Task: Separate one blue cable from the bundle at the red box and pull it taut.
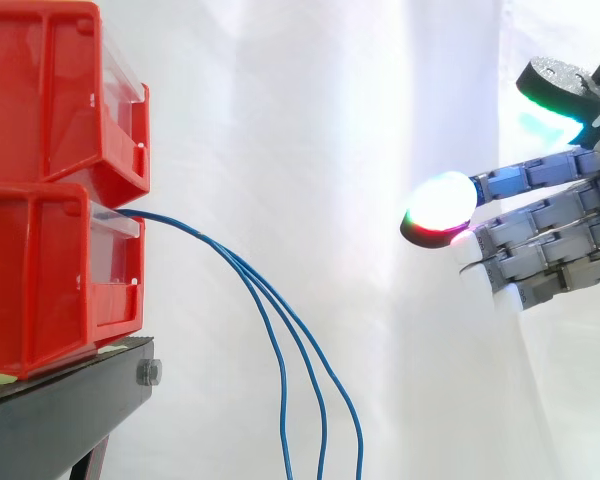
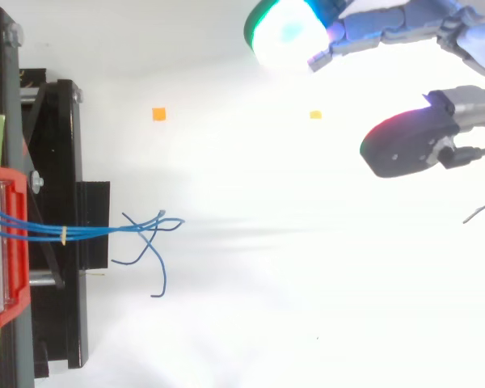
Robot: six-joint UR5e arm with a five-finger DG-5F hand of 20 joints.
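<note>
Three thin blue cables (image 1: 280,330) leave the front of the lower red box (image 1: 55,275) as one bundle and droop down to the right, spreading apart as they fall. From above, the blue cables (image 2: 89,232) run right from the red box (image 2: 4,242), held by a small yellow tie, and their loose ends cross. My hand (image 1: 560,235) hangs far to the right of the cables, well apart from them. Its fingers are straight and point left, the thumb is spread away, and nothing is between them. In the top view the hand (image 2: 372,32) is at the upper right.
A second red box (image 1: 50,95) is stacked on the lower one. Both rest on a black stand (image 1: 70,410). A white curtain hangs behind. Two small orange and yellow markers (image 2: 158,114) lie on the white floor. Open space lies between the cables and the hand.
</note>
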